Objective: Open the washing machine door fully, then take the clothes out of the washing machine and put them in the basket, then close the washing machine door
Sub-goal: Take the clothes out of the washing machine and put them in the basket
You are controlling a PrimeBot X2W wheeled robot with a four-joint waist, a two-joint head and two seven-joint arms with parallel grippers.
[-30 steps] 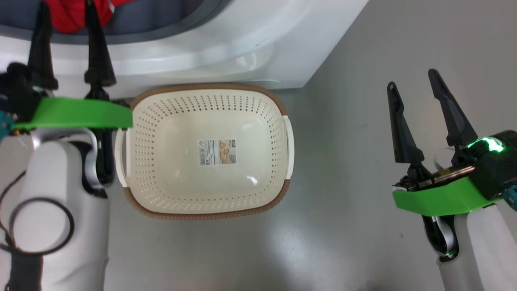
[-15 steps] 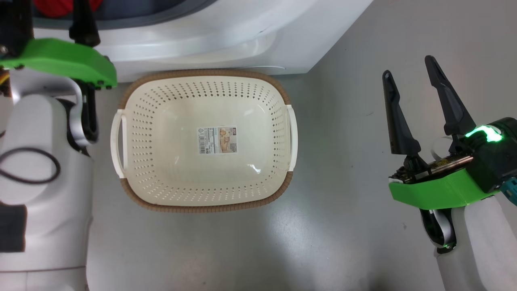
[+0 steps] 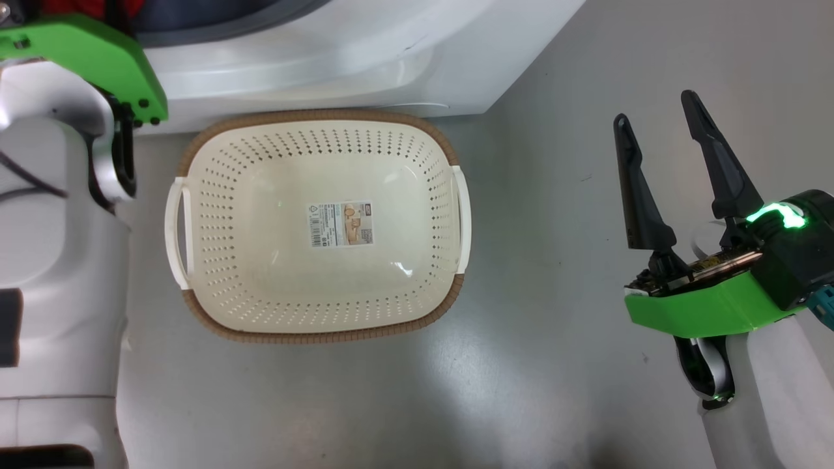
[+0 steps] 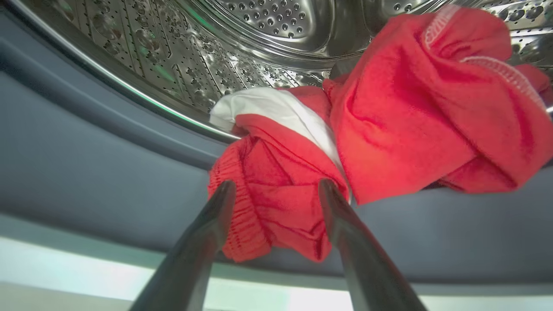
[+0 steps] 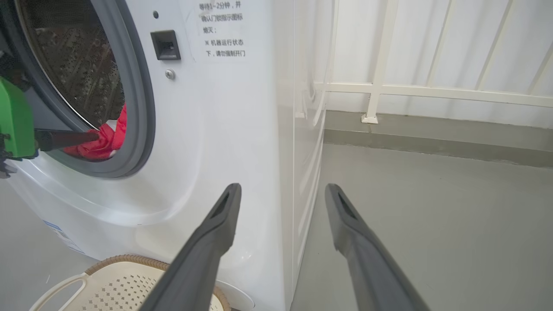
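The white washing machine (image 5: 224,129) stands with its round mouth uncovered, a grey-blue gasket (image 5: 144,108) ringing the steel drum (image 4: 276,26). On the grey floor (image 3: 554,195) just in front of it sits the basket (image 3: 313,117), with nothing in it but the paper label on its bottom. The clothes (image 4: 389,108) lie at the drum's lower front, a crumpled red heap with a white panel, one bunch spilling over the gasket lip. They look soft, light and limp, so they should crush easily between the fingers but will likely drape, trail and drag on the rubber lip as they come out. The gathered, ribbed hem on the near bunch seems the best purchase, thicker than a single loose layer. The left gripper (image 4: 276,183) is inside the mouth, its jaws spread wide on either side of that bunch and holding nothing yet. The right gripper (image 3: 655,106) hangs over bare floor well to the right of the basket, likewise wide apart and empty.
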